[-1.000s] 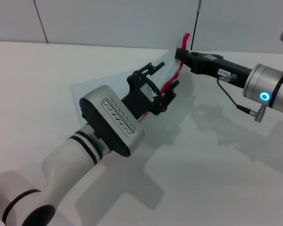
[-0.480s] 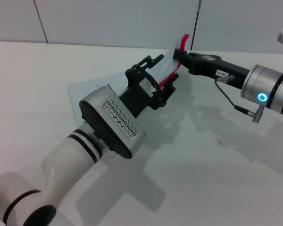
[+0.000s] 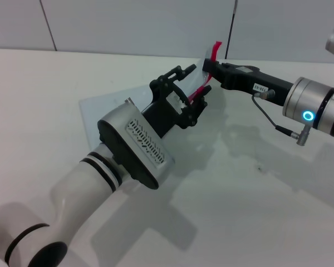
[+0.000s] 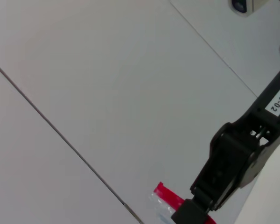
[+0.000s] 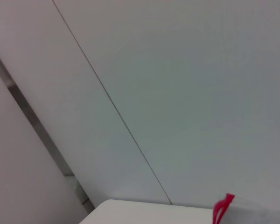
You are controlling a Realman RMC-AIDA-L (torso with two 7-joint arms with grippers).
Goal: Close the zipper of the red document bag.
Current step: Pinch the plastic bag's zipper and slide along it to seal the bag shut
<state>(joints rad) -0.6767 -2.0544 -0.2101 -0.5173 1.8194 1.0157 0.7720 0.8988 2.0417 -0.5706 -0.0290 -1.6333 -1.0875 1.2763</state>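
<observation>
Head view: the red document bag [image 3: 108, 108] lies on the white surface [image 3: 256, 217], its far corner lifted off the surface. The zipper [image 3: 199, 92] runs along the bag's right long edge, and its end [image 3: 216, 49] stands up above the raised corner. The right gripper [image 3: 208, 65] reaches in from the bag's right side and is clamped on that raised corner, just under the upright zipper end. The left gripper [image 3: 196, 89] comes in from the near side over the bag and sits at the zipper partway along the edge, its fingers [image 3: 181, 71] wide apart with the red strip between them; they do not pinch it.

Left wrist view: the right gripper [image 4: 196, 212] shows against the wall panels [image 4: 107, 93], pinching the bag's corner where the zipper end [image 4: 167, 196] pokes out.

Right wrist view: only the zipper end [image 5: 221, 207] and a bit of the bag's translucent corner [image 5: 252, 207] appear, before the wall.
</observation>
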